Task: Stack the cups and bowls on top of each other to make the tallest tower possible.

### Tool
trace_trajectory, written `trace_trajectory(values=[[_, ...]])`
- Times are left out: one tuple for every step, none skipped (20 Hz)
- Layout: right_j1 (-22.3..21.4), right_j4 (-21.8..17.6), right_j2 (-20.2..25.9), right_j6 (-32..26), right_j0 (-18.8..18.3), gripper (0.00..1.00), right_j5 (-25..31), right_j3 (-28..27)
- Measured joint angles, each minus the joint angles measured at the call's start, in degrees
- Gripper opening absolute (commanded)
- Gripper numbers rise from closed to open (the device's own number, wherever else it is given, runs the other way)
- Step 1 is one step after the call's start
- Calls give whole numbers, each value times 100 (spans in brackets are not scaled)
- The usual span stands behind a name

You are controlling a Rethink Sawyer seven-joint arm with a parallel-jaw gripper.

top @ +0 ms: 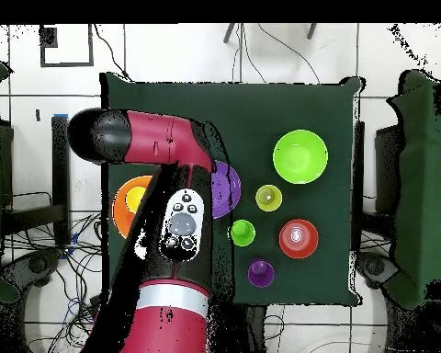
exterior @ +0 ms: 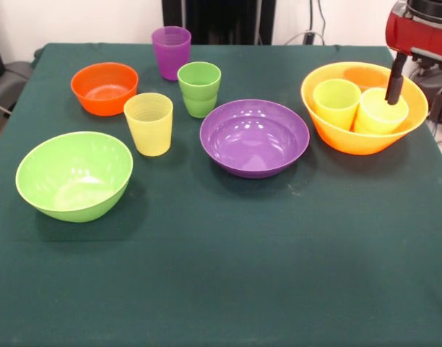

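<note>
Nearest the camera: lime green bowl (exterior: pixel 74 175), front left of the dark green table (exterior: pixel 228 275), upright, apart from everything else. Purple bowl (exterior: pixel 254 136) sits mid-table, also alone. Behind them, a pale yellow cup (exterior: pixel 149 123), green cup (exterior: pixel 199 88), purple cup (exterior: pixel 171 52) and small orange bowl (exterior: pixel 105 87) stand loosely grouped, none touching, all mouth-up. Likely just start positions, spread for easy picking.

Big yellow-orange bowl (exterior: pixel 364 108) at the right edge serves as tower base. It holds a lime-yellow cup (exterior: pixel 336 103) and a yellow cup (exterior: pixel 380 110) side by side. Side by side adds no height, so the tower is barely begun.

Gripper (exterior: pixel 395 85) hangs over that bowl, its fingers still well above the yellow cup. It is released, not clamped. In the overhead view the arm (top: pixel 169 230) covers most of the bowl.
</note>
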Motion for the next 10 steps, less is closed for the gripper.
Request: trace_trajectory(values=[[0,0,-19,0,13,100,-19,38],[0,0,-31,0,21,100,-37,65],[-1,0,-45,0,29,100,-67,98],[-1,0,-54,0,34,100,-101,133],[-1,0,-65,0,38,100,-155,185],[-1,-1,-73,0,40,100,-199,227],[0,-1,-76,0,40,100,-218,247],[0,-2,-80,0,40,100,-236,265],[1,-6,-90,0,40,100,-259,301],[1,-7,-96,0,40,100,-274,323]])
